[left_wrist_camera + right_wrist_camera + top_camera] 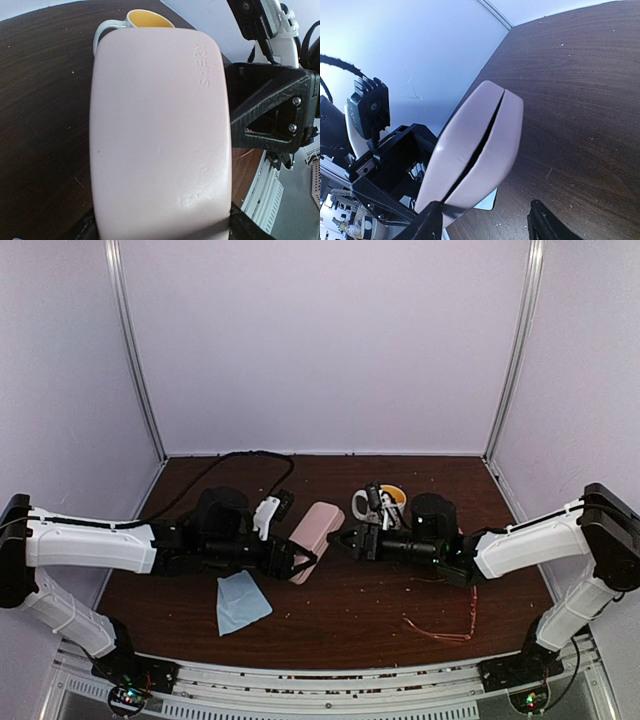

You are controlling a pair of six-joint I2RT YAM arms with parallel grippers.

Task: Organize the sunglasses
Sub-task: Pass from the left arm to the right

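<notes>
left claw [300, 562] clenched on pink case [320, 523], frame centre | right claw [338, 540] spread beside case | sunglasses [445, 625] faint, lower right, probably flat on table [350, 612]

We're inside a robotics lab test cell: plain pale lavender wall panels [330, 340] framed by bare aluminium corner posts [135, 350], a dark brown wood-grain table [350, 615], and a white-and-black left robot arm [90, 545] and matching right robot arm [530, 545] bolted to a slotted metal base rail [330, 687], with a loose black cable [240, 456] trailing behind.
</notes>
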